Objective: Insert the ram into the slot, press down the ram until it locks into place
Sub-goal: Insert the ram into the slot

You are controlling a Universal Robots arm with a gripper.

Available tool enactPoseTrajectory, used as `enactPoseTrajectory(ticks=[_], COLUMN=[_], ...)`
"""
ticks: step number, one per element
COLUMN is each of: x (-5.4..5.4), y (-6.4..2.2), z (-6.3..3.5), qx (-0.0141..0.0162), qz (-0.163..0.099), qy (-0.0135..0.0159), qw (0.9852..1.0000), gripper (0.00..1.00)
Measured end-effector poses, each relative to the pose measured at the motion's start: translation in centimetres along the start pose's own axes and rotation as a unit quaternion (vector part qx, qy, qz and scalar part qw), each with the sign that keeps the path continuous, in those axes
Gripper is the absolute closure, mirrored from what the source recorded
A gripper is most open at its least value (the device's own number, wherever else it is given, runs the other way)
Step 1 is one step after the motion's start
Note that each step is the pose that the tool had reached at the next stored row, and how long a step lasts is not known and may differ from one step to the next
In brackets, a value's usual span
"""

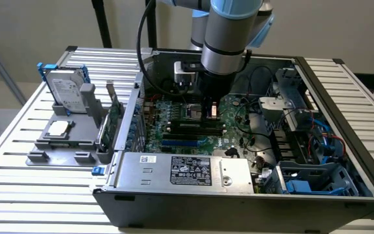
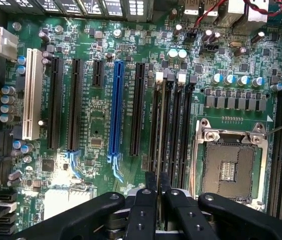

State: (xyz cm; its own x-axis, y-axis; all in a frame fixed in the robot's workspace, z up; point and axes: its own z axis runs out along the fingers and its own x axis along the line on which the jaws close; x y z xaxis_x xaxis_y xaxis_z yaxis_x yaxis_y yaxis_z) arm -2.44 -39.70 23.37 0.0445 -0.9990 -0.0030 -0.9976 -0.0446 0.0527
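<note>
Exterior view: the grey-and-blue arm drops in from 12 o'clock into the open black metal computer case [image 1: 239, 204], which stands on the slatted metal counter [image 1: 18, 161]. My pincer [image 1: 212, 111] is low over the green motherboard [image 1: 167, 107]. The long narrow black plastic memory slot [image 1: 194, 127] lies close under the tips, toward 7 o'clock. The shorter blue socket [image 1: 180, 143] is further out on the same line.

Wrist view: the pincer [image 2: 158, 181] has its fingers pressed close, pinching the long thin green ram stick [image 2: 158, 150], which I see edge-on. The stick runs in line with the slot [image 2: 159, 77], the one with the white end clip. That slot sits between the long black card sockets and the square metal CPU socket [image 2: 228, 167]. I can't tell if the stick's edge touches the slot or hangs just above it.

My read: this is the insertion step. The stick looks lined up and no lock shows yet. Any push down calls for a straight vertical line with the stick upright and both ends level, so both clips catch.
</note>
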Motion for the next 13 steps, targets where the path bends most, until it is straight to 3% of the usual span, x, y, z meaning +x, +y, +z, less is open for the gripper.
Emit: enactPoseTrajectory(ticks=[13], x=[0.04], y=[-0.01], z=[0.24], qx=[0.0], qz=[0.0], qy=[0.0004], qw=[1.0], gripper=[0.87])
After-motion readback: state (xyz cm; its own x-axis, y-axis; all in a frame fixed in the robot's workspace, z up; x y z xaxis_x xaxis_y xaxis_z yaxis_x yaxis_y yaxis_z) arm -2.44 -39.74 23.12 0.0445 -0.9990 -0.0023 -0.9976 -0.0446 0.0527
